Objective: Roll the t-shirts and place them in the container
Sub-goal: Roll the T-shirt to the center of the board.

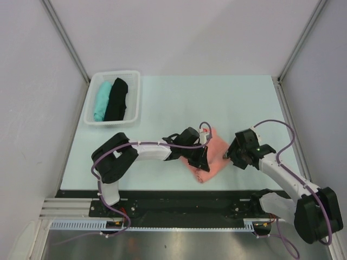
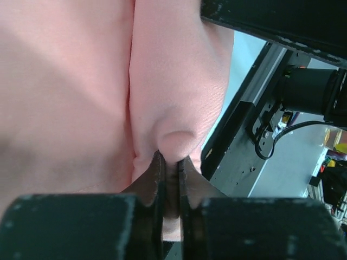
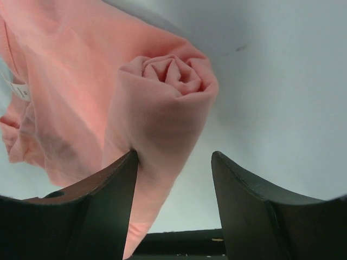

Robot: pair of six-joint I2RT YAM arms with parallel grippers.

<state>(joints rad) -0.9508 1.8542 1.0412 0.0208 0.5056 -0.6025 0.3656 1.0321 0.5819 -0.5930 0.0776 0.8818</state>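
The salmon-pink t-shirt (image 1: pixel 212 156) lies near the front edge of the worktop (image 1: pixel 179 103), a little right of the middle, bunched into a narrow bundle between the two arms. From the right wrist camera one end of it is wound into a tight roll, the spiral of cloth plain to see, while the rest spreads out loose and flat beside it. A small white label (image 3: pixel 19 90) shows on that loose part.

The left gripper (image 2: pixel 172 162) is down on the shirt. Its two fingers are pinched almost together on a small fold of the pink cloth, which bulges out just above the tips.

The right gripper (image 3: pixel 173 162) sits at the other side of the bundle with its fingers spread wide. One finger touches the side of the roll, the other stands clear of it over bare worktop, and nothing is clamped.

Well apart, at the far left corner, a white basket (image 1: pixel 136 92) holds a teal t-shirt (image 1: pixel 101 100) and a black t-shirt (image 1: pixel 116 99), lying side by side and touching.
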